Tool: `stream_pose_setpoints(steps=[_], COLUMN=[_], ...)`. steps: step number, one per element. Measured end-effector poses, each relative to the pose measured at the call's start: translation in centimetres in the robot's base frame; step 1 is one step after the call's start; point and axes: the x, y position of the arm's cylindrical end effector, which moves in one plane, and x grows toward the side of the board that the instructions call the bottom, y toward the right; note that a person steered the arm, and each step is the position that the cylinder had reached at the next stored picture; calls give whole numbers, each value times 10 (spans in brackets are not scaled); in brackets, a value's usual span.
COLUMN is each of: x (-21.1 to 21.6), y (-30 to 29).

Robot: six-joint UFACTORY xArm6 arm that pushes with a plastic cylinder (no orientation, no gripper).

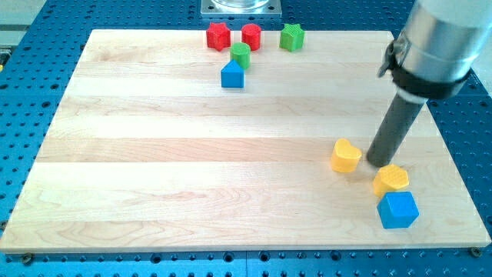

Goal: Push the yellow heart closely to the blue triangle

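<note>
The yellow heart (346,156) lies on the wooden board (169,177) at the view's right. The blue triangle (233,75) sits far from it near the view's top centre, touching a green cylinder (241,54). My tip (378,163) rests on the board just right of the yellow heart, with a small gap to it. It is just up and left of a yellow hexagon (392,179). The rod leans up to the right into the grey arm body (434,46).
A blue cube (398,209) lies just below the yellow hexagon near the board's lower right corner. A red star (218,35), a red cylinder (251,35) and a green star (291,36) line the top edge. A metal base plate (241,8) stands beyond the board's top.
</note>
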Motion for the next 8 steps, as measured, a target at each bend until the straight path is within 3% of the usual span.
stream_pose_setpoints(steps=[2, 3, 4, 5, 7, 8], x=[-24, 8, -10, -12, -7, -35], y=[-141, -101, -161, -184, -195, -195])
